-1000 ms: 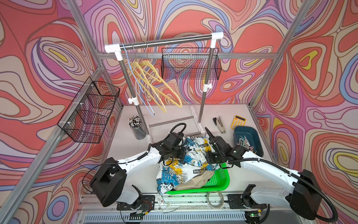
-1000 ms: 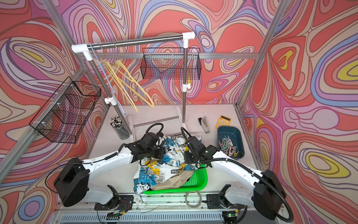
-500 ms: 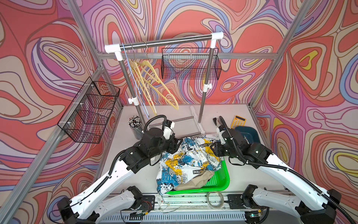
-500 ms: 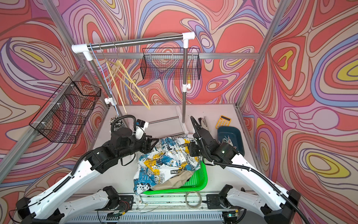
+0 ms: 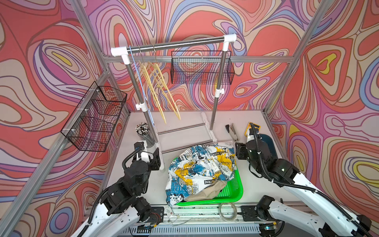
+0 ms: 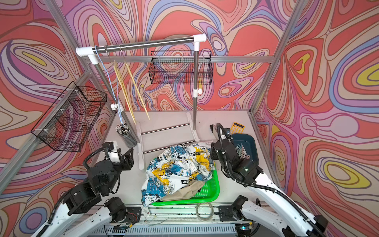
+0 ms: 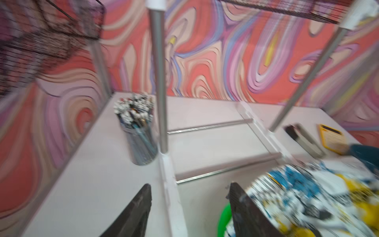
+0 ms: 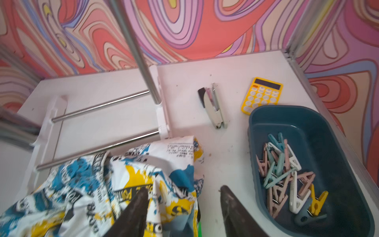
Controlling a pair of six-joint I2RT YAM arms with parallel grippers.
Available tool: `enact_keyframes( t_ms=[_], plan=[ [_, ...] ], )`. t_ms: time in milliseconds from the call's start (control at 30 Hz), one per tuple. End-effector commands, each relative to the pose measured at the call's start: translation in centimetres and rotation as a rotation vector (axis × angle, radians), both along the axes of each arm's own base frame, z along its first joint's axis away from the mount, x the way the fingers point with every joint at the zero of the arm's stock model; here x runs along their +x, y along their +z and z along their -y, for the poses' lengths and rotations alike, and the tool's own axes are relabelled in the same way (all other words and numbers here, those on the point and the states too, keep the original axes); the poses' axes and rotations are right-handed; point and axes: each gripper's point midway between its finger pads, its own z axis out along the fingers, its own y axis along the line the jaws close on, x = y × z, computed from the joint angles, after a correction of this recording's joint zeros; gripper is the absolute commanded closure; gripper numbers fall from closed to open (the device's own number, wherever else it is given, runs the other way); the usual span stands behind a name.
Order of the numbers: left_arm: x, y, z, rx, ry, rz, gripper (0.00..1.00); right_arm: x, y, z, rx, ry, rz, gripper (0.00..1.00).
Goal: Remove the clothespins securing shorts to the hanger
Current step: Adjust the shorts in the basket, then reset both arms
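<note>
Swirl-patterned red and purple walls (image 5: 61,61) enclose one white tabletop (image 5: 190,119). Far back, one steel-barred garment rack (image 5: 174,44) carries two cream plastic hangers (image 5: 158,86) and one blue wire hanger (image 5: 141,86); two black wire baskets (image 5: 96,117) hang by the walls. One green perforated tray (image 5: 233,188), near centre, holds white printed shorts (image 5: 201,166) over beige shorts (image 5: 207,191). Right, one dark teal bin (image 8: 320,131) holds perhaps fifteen pastel clothespins (image 8: 283,174). The left gripper (image 7: 189,184) and right gripper (image 8: 183,187) gape wide, empty

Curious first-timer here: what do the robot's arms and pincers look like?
The left arm and right arm have white shells between chunky black joints, with black ribbed cable hoses. The left gripper and right gripper each have two dark tapered fingers. The right arm shows a green light.
</note>
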Motion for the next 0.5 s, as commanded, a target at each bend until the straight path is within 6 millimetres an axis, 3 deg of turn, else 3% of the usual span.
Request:
enact_keyframes(
  t_ms=[0,133,267,467],
  plan=[
    [0.3,1.8,-4.4,0.136,0.322,0.145,0.35,2.7,1.2,3.1,-0.024,-0.151,0.133,0.38],
    [3.2,-0.2,-3.4,0.216,0.328,0.156,0.32,5.2,-0.1,5.3,-0.005,-0.216,0.147,0.37],
    [6.8,-3.4,-3.7,0.176,0.267,0.113,0.33,6.8,-1.7,7.0,-0.061,-0.273,0.142,0.37],
    [11.1,-10.0,-7.1,0.066,0.241,0.026,0.35,7.0,-5.0,9.5,-0.143,-0.322,0.121,0.38]
  ],
)
